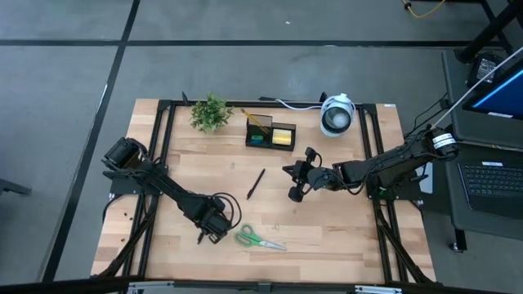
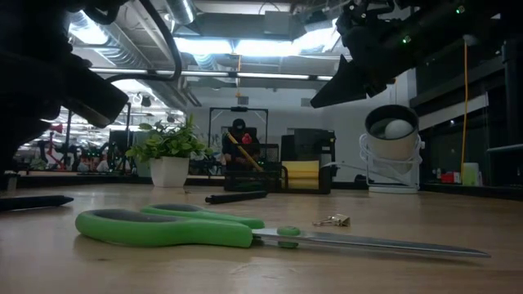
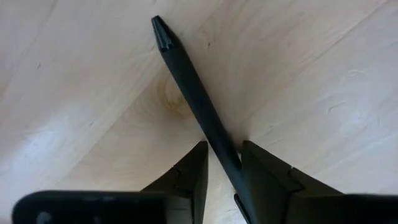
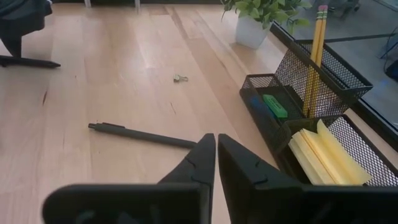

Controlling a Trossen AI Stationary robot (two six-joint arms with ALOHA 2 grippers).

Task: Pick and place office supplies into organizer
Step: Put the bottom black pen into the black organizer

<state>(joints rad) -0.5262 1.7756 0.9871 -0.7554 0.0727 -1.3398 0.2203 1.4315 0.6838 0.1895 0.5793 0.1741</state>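
- Pen (image 3: 196,106), slim matte black, lies on the pale wood tabletop (image 1: 327,237) left of the scissors (image 1: 260,239); left hand (image 1: 214,226) straddles it, fingers partly spread.
- Scissors: green handles, steel blades, bare tabletop around.
- Second pen (image 1: 256,183) above the scissors.
- Organizer (image 1: 271,134), black mesh, farther back, holds pencils, yellow notes.
- Right hand (image 1: 294,181), pressed together, right of the scissors.

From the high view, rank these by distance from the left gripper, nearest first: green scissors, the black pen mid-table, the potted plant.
1. Green scissors, just beside the left gripper, near the front edge.
2. Black pen, mid-table.
3. Potted plant, at the back edge.
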